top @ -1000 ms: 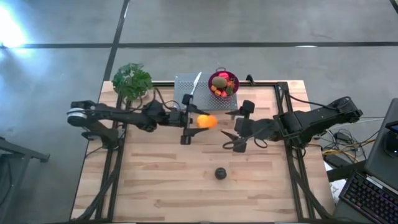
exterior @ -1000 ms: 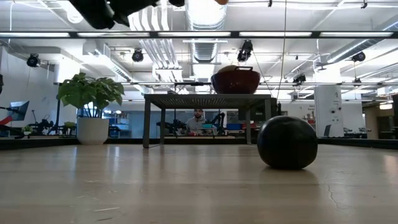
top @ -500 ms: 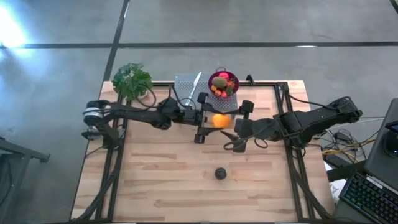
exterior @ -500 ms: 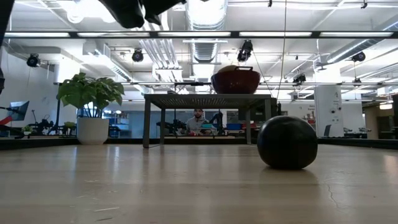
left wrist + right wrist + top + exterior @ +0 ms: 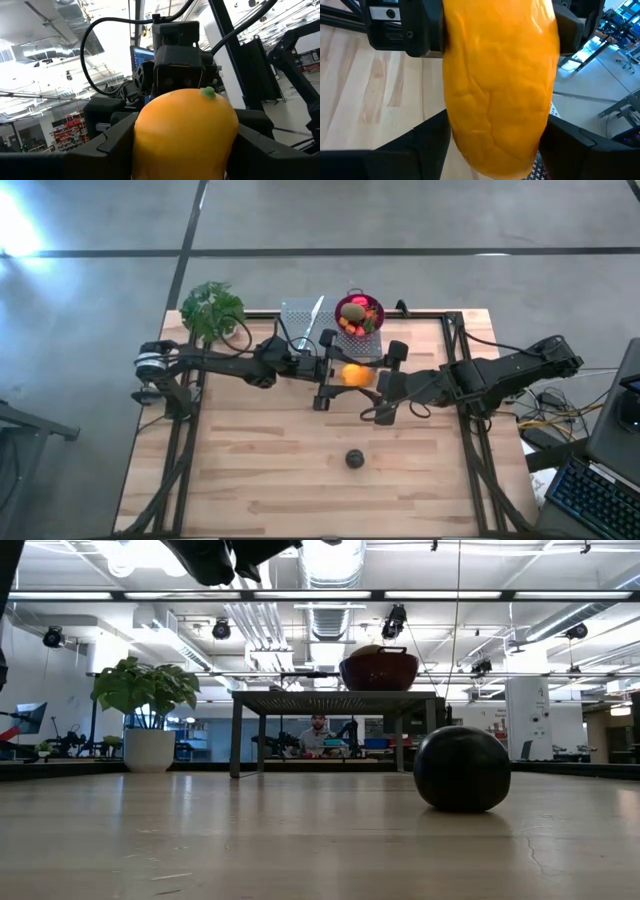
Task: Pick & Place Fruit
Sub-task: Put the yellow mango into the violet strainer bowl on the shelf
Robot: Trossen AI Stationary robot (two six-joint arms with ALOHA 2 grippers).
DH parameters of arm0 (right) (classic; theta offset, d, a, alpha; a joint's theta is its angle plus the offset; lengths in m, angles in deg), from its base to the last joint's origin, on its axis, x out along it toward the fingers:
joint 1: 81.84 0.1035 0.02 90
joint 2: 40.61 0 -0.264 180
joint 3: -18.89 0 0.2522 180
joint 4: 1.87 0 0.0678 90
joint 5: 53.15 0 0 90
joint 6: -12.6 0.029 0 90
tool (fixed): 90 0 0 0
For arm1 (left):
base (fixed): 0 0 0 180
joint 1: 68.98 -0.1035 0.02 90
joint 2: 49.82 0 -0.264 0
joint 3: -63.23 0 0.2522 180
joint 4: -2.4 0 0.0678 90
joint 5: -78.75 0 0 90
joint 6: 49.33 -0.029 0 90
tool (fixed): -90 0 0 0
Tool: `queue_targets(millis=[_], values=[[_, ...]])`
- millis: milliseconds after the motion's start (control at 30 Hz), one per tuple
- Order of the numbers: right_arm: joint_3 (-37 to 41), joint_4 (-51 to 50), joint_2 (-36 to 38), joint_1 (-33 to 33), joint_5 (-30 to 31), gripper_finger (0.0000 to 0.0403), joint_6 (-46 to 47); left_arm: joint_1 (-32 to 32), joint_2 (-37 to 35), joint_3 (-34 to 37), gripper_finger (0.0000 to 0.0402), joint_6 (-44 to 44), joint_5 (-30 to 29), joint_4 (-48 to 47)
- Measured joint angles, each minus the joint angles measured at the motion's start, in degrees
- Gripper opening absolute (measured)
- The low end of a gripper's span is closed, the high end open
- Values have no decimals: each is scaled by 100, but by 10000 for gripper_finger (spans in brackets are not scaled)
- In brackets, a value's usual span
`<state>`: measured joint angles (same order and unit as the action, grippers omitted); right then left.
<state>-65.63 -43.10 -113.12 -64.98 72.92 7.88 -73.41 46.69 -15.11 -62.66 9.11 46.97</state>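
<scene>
Two grippers (image 5: 333,376) (image 5: 372,393), one orange fruit (image 5: 353,375)

Orange fruit (image 5: 185,132) fills centre of view, smooth skin, small green nub (image 5: 207,91) near its upper end. Left gripper (image 5: 180,150) clamps it, one dark finger (image 5: 107,150) against each flank (fruit touching both). Directly behind fruit, facing cam: right gripper (image 5: 176,70) w/ black cable (image 5: 107,30) looping above it. Background: ceiling ducts, lit monitor (image 5: 141,54), dark frame (image 5: 260,60).

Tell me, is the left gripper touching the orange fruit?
Touching. In the left wrist view, the left gripper has both fingers pressed against the orange fruit.
</scene>
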Motion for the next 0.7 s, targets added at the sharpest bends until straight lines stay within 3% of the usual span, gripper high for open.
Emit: queue_targets(millis=[333, 700], values=[[-2, 30, 0, 0, -2, 219, -21, 0, -9, 2, 241, 3, -2, -38], [-4, 66, 0, 0, 0, 227, -49, 4, -11, 4, 241, -13, -4, -36]])
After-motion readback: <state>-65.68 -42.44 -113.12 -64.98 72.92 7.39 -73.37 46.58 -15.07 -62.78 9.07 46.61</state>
